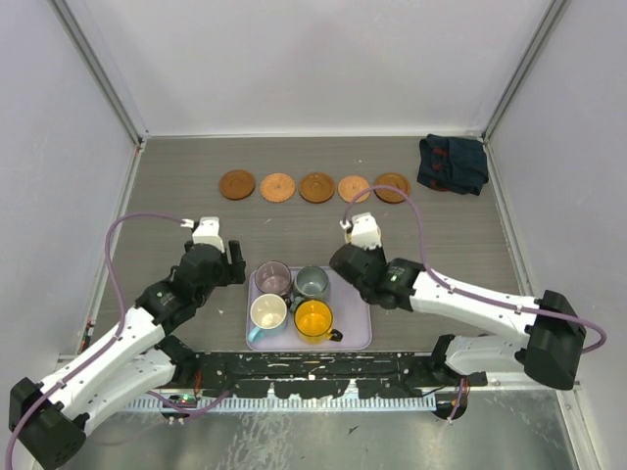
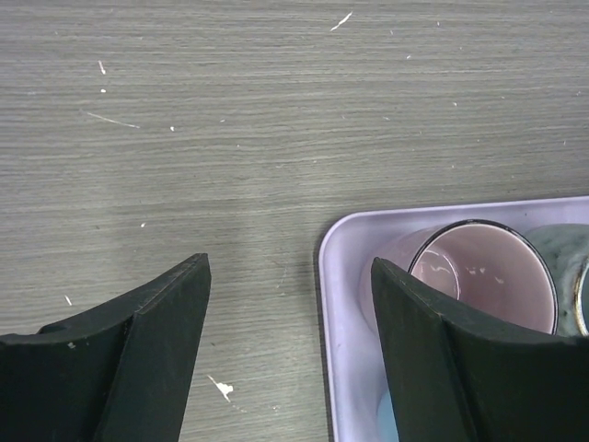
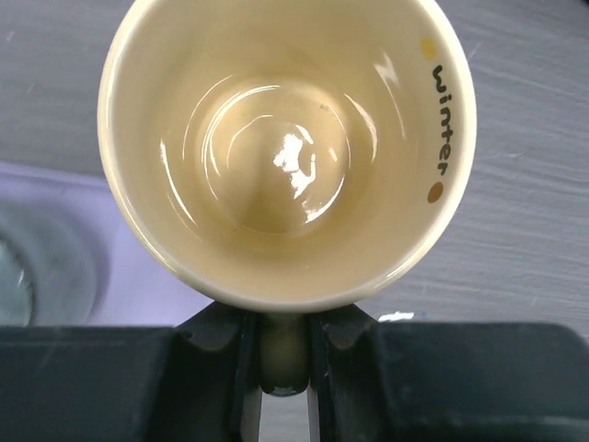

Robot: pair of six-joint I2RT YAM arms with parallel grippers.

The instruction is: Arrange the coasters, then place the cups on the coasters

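My right hand point(image 3: 283, 361) pinches the handle of the cream-beige cup point(image 3: 285, 147) in the air just beyond the far-right corner of the lavender tray point(image 1: 359, 335). My left hand point(image 2: 290, 281) is spread above the tray's far-left corner, both fingers left of the purple cup point(image 2: 479, 272). The grey-teal cup point(image 1: 312, 283), cream cup point(image 1: 267, 312) and yellow cup point(image 1: 313, 318) also stand in the tray. 5 coasters point(image 1: 316, 186) lie in 1 row across the far surface point(image 1: 176, 211).
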